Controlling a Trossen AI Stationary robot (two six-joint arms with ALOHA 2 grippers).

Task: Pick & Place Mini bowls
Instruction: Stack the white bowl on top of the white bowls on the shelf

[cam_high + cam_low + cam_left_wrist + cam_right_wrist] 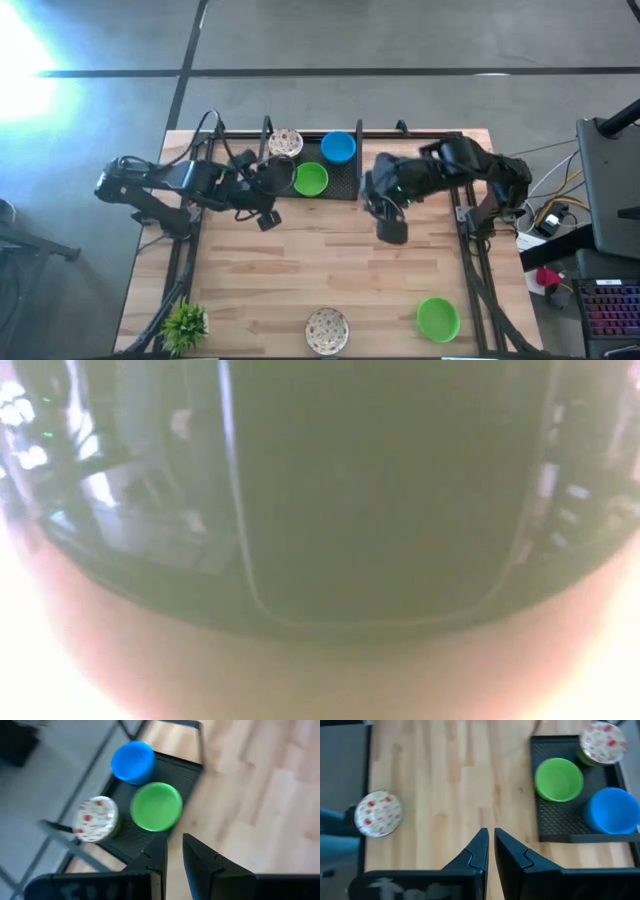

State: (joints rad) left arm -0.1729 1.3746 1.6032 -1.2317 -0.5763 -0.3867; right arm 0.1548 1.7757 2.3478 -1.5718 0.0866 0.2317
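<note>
left gripper (268, 218): I see it over bare wood just off the tray's near-left corner, fingers pressed nearly together with a thin gap, nothing between them.
right gripper (391, 230): I have it over the bare table just past the tray's right end, fingers (481, 851) almost closed, a narrow slit between them, holding nothing.
tray (352, 178): black mesh, at the far edge of the table, between the two arms and just ahead of both claws.
green bowl in tray (311, 179): nearest bowl to the left claw, just ahead of its tips in the left wrist view (156, 805).
blue bowl (338, 147): in the tray, beyond the green one from the left claw.
speckled bowl in tray (286, 143): far-left end of the tray; in the right wrist view it looks stacked on something green (603, 742).
second speckled bowl (327, 330): near table edge, well apart from both claws.
second green bowl (438, 319): near edge, well short of the right claw.
potted plant (184, 325): near-left corner.
low view: blocked by something dark and blurred, I can't read anything from it.
</note>
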